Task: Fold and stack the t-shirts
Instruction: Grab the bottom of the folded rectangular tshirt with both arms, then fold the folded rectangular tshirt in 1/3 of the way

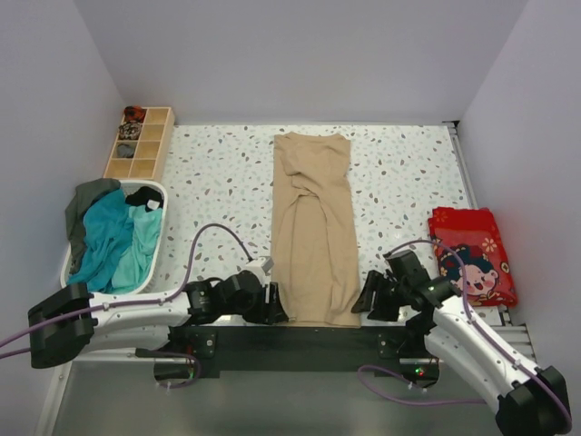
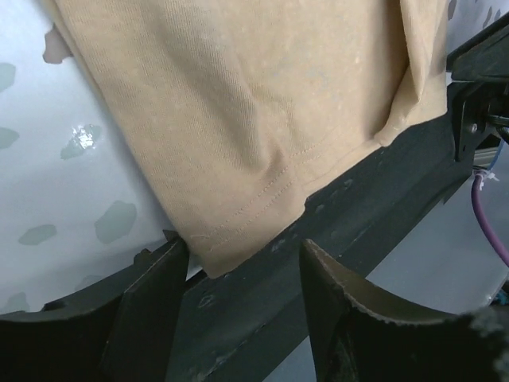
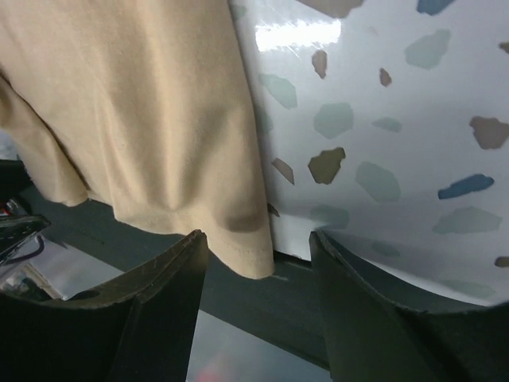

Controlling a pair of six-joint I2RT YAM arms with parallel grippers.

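A sandy-beige t-shirt (image 1: 313, 227) lies folded into a long narrow strip down the middle of the table, with its hem at the near edge. My left gripper (image 1: 275, 307) is at the hem's left corner and my right gripper (image 1: 363, 298) at its right corner. In the left wrist view the left gripper (image 2: 242, 245) is open, with the stitched corner of the t-shirt (image 2: 238, 119) lying between its fingers, nearer the left one. In the right wrist view the right gripper (image 3: 256, 239) is open around the other corner of the t-shirt (image 3: 135, 119). Neither pinches the cloth.
A white basket (image 1: 162, 238) at the left holds a teal t-shirt (image 1: 113, 241) and a dark grey-green one (image 1: 86, 204). A wooden organiser (image 1: 141, 143) stands at the back left. A red patterned cloth (image 1: 472, 254) lies at the right. A black rail (image 1: 290, 338) runs under the hem.
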